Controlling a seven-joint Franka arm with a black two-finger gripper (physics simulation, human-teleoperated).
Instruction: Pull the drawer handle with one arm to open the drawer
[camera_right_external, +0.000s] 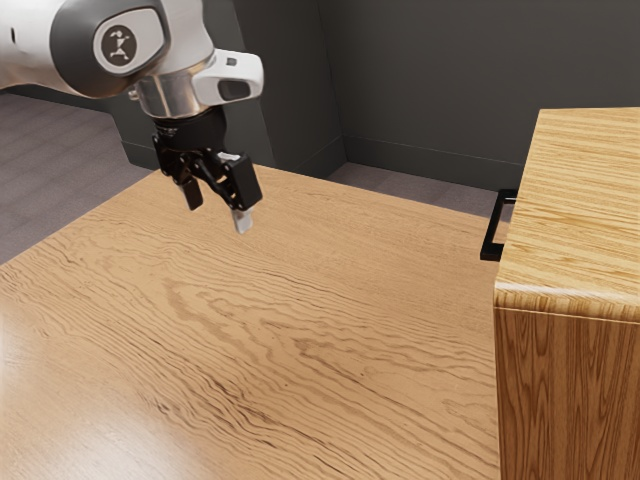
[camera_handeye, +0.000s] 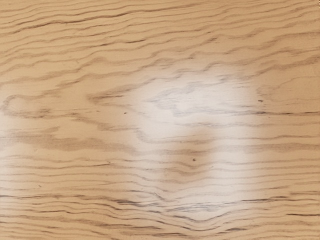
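Note:
A wooden cabinet (camera_right_external: 580, 300) stands at the exterior view's right, on the table. A black drawer handle (camera_right_external: 496, 226) sticks out from its far face, toward the exterior view's left. My gripper (camera_right_external: 216, 208) hangs above the table at the upper left, well apart from the handle. Its two fingers stand apart, open, with nothing between them. The wrist view looks straight down on bare wood grain of the table (camera_handeye: 160, 120).
The wooden table (camera_right_external: 250, 330) stretches wide between my gripper and the cabinet. Beyond the table's far edge are a grey floor (camera_right_external: 420, 185) and dark walls.

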